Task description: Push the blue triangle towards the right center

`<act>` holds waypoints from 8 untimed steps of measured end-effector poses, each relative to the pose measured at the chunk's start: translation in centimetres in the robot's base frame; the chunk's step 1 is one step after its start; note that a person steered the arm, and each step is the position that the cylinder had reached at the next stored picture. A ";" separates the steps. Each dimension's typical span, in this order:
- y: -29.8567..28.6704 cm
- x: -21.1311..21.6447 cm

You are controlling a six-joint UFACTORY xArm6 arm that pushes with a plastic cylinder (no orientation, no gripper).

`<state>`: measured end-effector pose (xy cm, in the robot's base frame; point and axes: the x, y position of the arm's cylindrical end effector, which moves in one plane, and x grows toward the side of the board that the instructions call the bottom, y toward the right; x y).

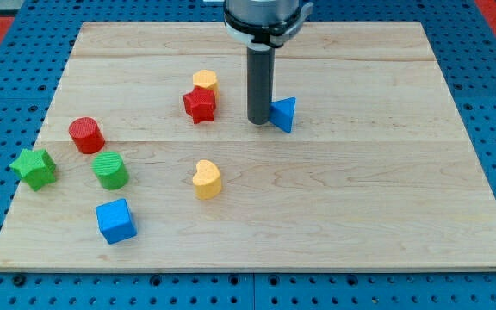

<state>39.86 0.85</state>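
Camera view: rod meets blue triangle near board's top centre

Camera view shows the blue triangle [284, 114] just right of my tip [258, 121], apparently touching it; my tip is a bare rod, grasping nothing; the triangle stands upright on the wooden board [360, 198], right of the red star [200, 105].
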 end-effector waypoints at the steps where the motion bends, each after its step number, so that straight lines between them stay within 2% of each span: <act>1: 3.8 0.1; 2: 9.1 0.1; 3: 10.9 -0.7; 4: 9.7 -3.3; 5: 10.3 -3.8; 8: 18.1 -0.4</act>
